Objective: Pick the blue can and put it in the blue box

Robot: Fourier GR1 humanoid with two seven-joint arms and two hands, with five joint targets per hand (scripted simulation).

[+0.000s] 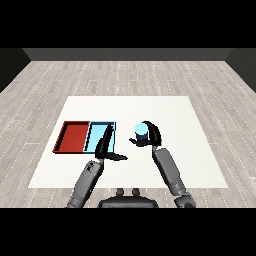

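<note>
A light blue can (141, 132) stands upright at the middle of the white table (190, 150), and my right hand (151, 135) is shut on it, fingers and thumb curled round its sides. To its left lies the light blue tray (95, 133), next to the red tray (72, 137). My left hand (103, 146) reaches over the blue tray's near right corner with straight fingers and the thumb stretched out to the right, holding nothing.
The two trays lie side by side at the table's left half, the red one outermost. A grey plank floor surrounds the table. Both forearms come in from the lower edge.
</note>
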